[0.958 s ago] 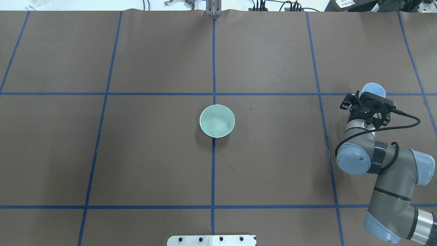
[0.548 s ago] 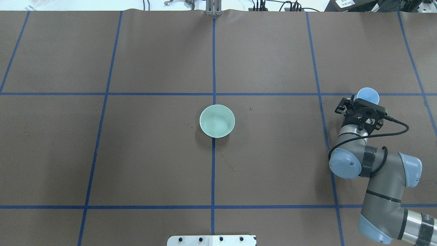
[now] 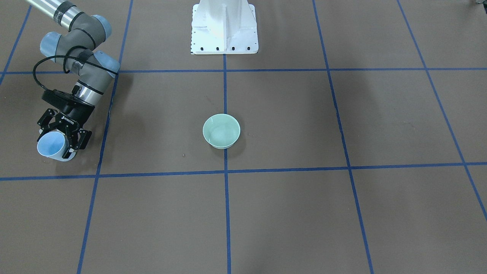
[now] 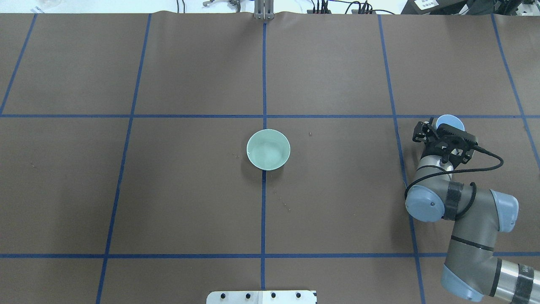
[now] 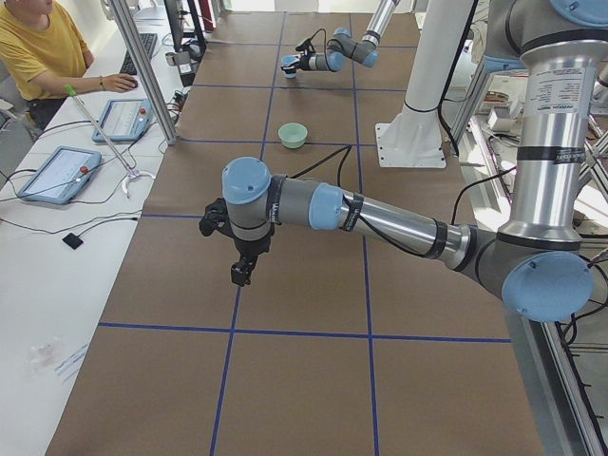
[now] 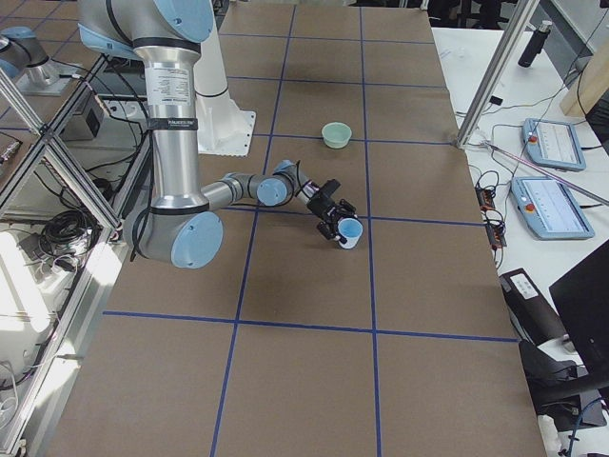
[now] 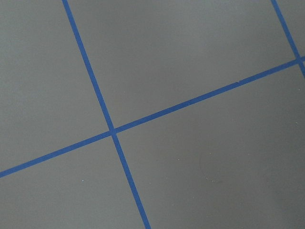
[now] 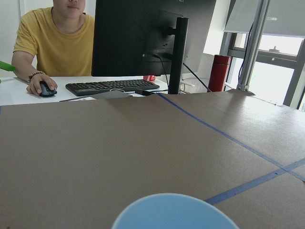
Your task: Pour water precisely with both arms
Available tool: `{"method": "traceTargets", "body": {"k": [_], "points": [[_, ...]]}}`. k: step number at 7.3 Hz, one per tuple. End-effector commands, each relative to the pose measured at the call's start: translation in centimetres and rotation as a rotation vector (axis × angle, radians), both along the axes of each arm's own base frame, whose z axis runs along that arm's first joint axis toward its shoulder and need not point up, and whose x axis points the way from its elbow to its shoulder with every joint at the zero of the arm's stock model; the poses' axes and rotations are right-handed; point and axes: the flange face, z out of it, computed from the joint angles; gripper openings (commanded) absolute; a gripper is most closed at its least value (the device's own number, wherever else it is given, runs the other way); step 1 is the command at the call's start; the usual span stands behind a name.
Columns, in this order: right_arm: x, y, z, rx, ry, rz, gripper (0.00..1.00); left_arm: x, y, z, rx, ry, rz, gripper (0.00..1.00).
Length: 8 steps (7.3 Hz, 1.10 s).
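My right gripper (image 4: 446, 131) is open around a light-blue cup (image 4: 450, 122) at the table's right side, low over the brown surface. It shows at the left of the front-facing view (image 3: 57, 142), with the cup (image 3: 49, 145) mouth-up and slightly tilted. The cup's rim fills the bottom of the right wrist view (image 8: 174, 212). A pale green bowl (image 4: 268, 149) stands at the table's centre, with faint glints of water inside. My left gripper (image 5: 240, 274) shows only in the exterior left view, hanging over bare table; it is open.
The white bolted pedestal (image 3: 224, 26) stands at the robot's edge of the table. Blue tape lines (image 7: 112, 131) grid the brown cover. An operator in yellow (image 5: 38, 47) sits beside the table, with control tablets (image 5: 57, 171), a monitor and a keyboard (image 8: 112, 86).
My right gripper has carried the blue cup a little toward the robot and leftward in the overhead view, and lower. The bowl has not moved.
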Motion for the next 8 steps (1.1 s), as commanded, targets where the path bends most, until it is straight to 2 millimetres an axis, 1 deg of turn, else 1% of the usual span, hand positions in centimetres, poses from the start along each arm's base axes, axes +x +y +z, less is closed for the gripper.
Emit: {"method": "traceTargets", "body": {"k": [1, 2, 3, 6, 7, 8], "points": [[0.0, 0.0, -0.2, 0.007, -0.003, 0.003, 0.99, 0.0, 0.0, 0.0, 0.0, 0.0, 0.0, 1.0], [0.4, 0.0, -0.3, 0.016, 0.003, 0.006, 0.99, -0.1, 0.0, 0.0, 0.0, 0.0, -0.002, 1.0], [0.6, -0.1, -1.3, 0.03, -0.008, 0.007, 0.99, -0.1, 0.0, -0.2, 0.005, 0.001, -0.001, 1.0], [2.1, 0.1, -1.3, 0.064, 0.016, 0.024, 0.99, -0.1, 0.1, -0.1, 0.003, 0.001, 0.0, 1.0], [3.1, 0.3, -2.0, 0.079, 0.01, 0.029, 0.99, -0.1, 0.1, -0.1, 0.002, 0.001, -0.001, 1.0], [3.9, -0.1, -3.2, 0.091, 0.002, 0.038, 0.99, -0.1, 0.0, -0.2, 0.003, 0.001, -0.001, 1.0]]}}
